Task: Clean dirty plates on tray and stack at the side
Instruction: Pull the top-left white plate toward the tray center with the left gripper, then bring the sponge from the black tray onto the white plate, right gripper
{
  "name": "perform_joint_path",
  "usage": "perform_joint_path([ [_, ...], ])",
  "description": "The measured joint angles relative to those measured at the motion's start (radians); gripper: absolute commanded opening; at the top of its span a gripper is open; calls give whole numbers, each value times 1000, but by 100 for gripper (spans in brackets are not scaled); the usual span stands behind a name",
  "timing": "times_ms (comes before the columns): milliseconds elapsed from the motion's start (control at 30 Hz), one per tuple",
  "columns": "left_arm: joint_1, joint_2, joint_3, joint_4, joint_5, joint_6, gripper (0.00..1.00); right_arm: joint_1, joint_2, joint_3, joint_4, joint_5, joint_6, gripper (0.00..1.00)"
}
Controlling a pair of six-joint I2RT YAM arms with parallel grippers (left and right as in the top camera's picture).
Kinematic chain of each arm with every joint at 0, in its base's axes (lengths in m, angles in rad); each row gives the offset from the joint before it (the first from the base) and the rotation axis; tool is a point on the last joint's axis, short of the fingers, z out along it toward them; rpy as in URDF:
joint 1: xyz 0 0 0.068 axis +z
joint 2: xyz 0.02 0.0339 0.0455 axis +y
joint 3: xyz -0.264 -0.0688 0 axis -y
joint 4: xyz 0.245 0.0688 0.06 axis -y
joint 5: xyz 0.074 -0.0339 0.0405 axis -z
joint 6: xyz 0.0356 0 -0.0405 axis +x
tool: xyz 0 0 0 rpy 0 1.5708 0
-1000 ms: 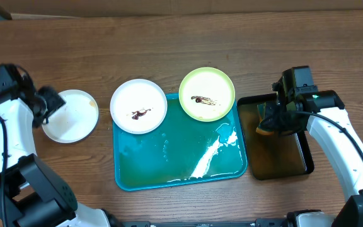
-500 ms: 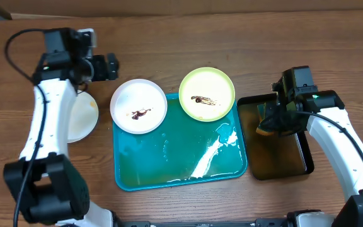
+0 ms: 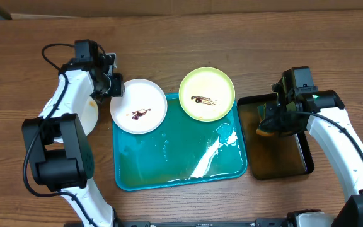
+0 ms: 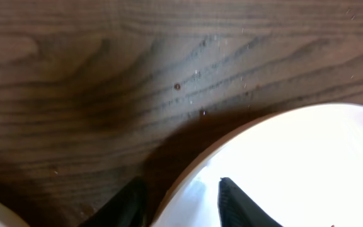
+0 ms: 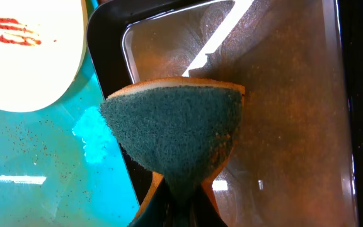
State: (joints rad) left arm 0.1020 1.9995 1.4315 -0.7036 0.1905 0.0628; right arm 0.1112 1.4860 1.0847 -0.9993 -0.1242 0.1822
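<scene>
Right gripper (image 5: 180, 203): we see it pinching a coarse teal sponge (image 5: 175, 126)
Left gripper (image 4: 181, 189): parted, astride rim of round white plate (image 4: 307, 164)

No readable text, labels or brand marks in any view. Nothing legible on the arms either. No numbers or signs.
</scene>
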Motion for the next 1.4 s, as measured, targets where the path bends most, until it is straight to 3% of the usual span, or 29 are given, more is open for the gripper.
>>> perform_joint_path([
  [167,0,4,0,-59,0,0,27,0,0,0,0,0,0,4],
  [333,0,4,0,-117,0,-4,4,0,0,0,-6,0,0,4],
  [1033,-12,4,1,-436,7,-46,4,0,0,0,-35,0,0,4],
  [1400,-156,-46,0,-548,-21,-97,4,0,0,0,-34,0,0,4],
])
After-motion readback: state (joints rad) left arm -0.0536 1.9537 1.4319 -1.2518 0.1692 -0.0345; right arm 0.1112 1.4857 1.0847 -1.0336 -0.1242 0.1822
